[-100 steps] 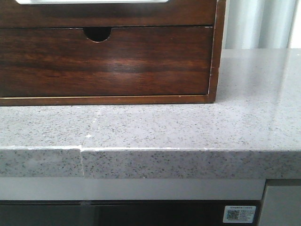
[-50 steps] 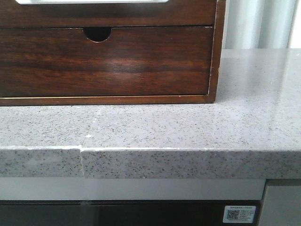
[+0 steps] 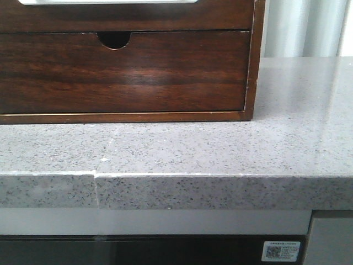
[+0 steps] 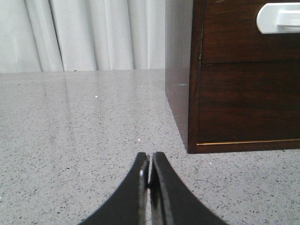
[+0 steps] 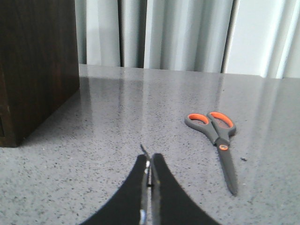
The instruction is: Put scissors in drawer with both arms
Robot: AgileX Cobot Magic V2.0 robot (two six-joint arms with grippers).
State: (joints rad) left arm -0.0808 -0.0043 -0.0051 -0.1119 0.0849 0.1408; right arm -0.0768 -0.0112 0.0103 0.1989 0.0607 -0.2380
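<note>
- Across the last second of front views nothing has shifted: the cabinet (image 3: pixel 127 61) sits as it did and no arm has entered that view, so we judge the task has not yet begun in earnest.
- The left claw (image 4: pixel 150 171) is closed with nothing between its fingers, low over the tabletop (image 4: pixel 70 140), near the cabinet's left front corner.
- The right claw (image 5: pixel 150 173) is likewise closed and empty, on the cabinet's right side.
- The scissors (image 5: pixel 216 140), grey with orange-lined handles, lie flat and closed on the tabletop, ahead of the right claw and apart from it, handles farther from the claw, blade tips nearer.
- The drawer (image 4: pixel 248 30), the upper, low one with the white-backed cutout, is shut; only its lower strip shows in the front view.
- Below it sits a taller drawer front (image 3: pixel 124 72) with a half-round finger notch, also shut.
- Pale curtains (image 5: pixel 178 33) hang behind.
- We see nothing lying between either claw and its target; the shut drawer itself is the obstacle, and it likely must be pulled out first.
- Both claws would need to open before grasping.
</note>
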